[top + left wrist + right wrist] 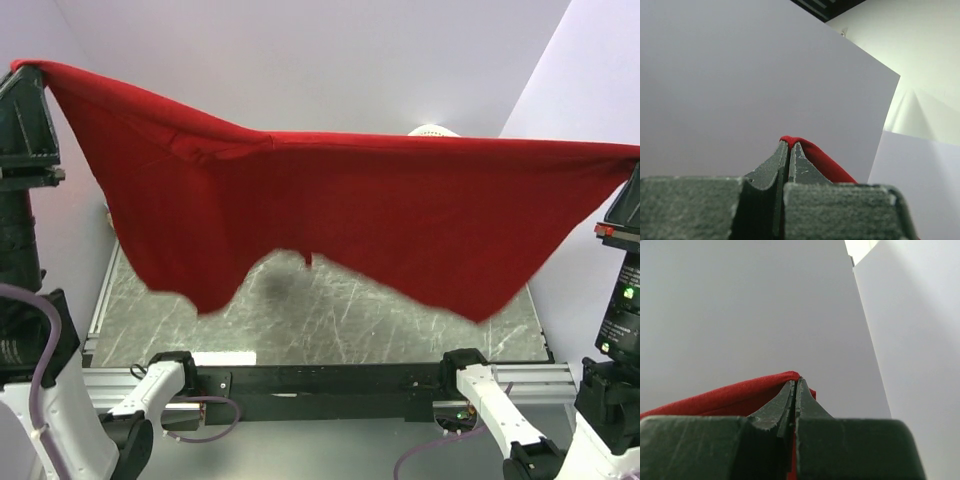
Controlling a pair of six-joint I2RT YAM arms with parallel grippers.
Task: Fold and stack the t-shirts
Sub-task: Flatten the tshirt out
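A dark crimson red t-shirt (330, 215) hangs stretched wide in the air above the table, held by two corners. My left gripper (25, 70) is raised high at the top left and is shut on the shirt's left corner (805, 147); its tips (790, 146) pinch the cloth. My right gripper (632, 165) is raised at the right edge, shut on the shirt's right corner (765, 385), and its tips (796, 382) clamp the fabric. The shirt's lower edge sags unevenly over the table. No other t-shirts show in these views.
Under the hanging shirt lies a dark marbled table top (330, 320) with an aluminium frame rail (100, 300) at its left. A white rounded object (435, 130) peeks above the shirt at the back. White walls close in the back and both sides.
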